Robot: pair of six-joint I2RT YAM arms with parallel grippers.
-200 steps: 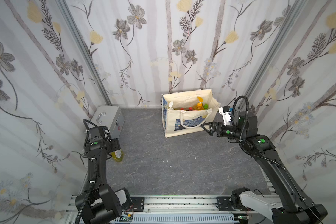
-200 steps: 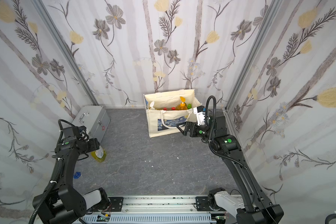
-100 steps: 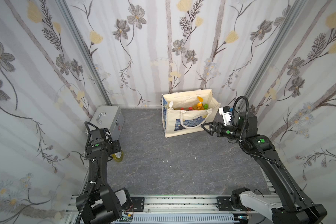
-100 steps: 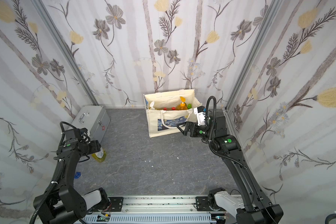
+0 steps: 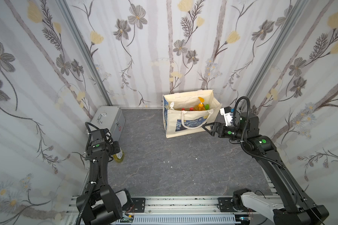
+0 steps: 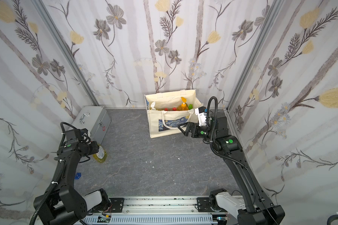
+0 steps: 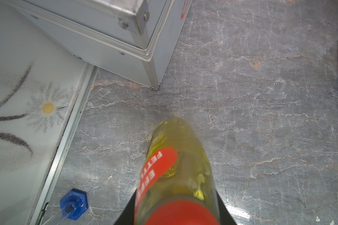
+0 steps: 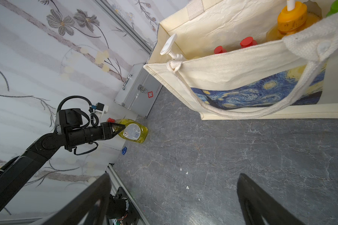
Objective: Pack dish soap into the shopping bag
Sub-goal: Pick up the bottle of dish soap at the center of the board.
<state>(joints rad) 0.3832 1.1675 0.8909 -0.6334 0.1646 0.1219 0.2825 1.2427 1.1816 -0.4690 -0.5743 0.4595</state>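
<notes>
A yellow-green dish soap bottle (image 7: 180, 167) with a red cap sits between the fingers of my left gripper (image 7: 176, 196), which is shut on its upper part. In both top views the bottle (image 5: 119, 156) is at the left wall, just in front of the metal case. Its base is on the floor. The shopping bag (image 5: 187, 118) stands open at the back wall. It holds a white pump (image 5: 172, 105), two red caps (image 8: 246, 41), an orange pump bottle (image 5: 201, 105) and a green cap (image 5: 207, 106). My right gripper (image 5: 206, 129) hovers open beside the bag's right front corner.
A silver metal case (image 5: 108, 119) stands in the back left corner, close behind the held bottle. A small blue piece (image 7: 73, 202) lies on the floor by the left wall rail. The bag's handle (image 8: 242, 109) hangs down its front.
My left gripper's jaws have closed on the yellow-green bottle. The right arm and the bag have not moved.
</notes>
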